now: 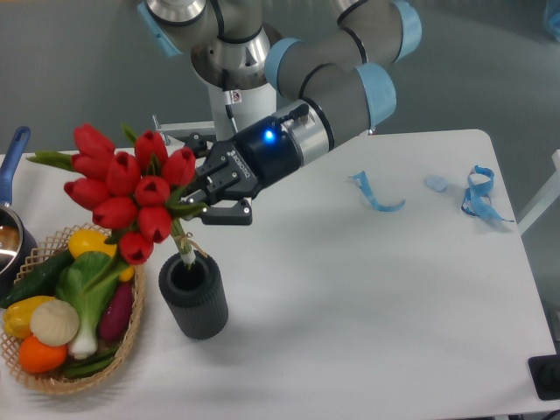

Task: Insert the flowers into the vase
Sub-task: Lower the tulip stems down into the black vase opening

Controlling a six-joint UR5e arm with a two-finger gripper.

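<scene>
A wicker basket [131, 343] sits at the table's [367, 297] near left corner, filled with toy vegetables: a yellow pepper [87, 242], a dark green cucumber [35, 278], a leafy green [86, 282], a purple aubergine [116, 313], a white garlic bulb [54, 322], another yellow piece [19, 313] and an orange one [42, 353]. Just left of it, at the picture's edge, stands a dark pot [10, 245] with a blue handle [12, 157]. Well apart on the far right of the table lie blue ribbon scraps [376, 197], a small pale blue piece [436, 183] and a looped blue ribbon [479, 194].
</scene>
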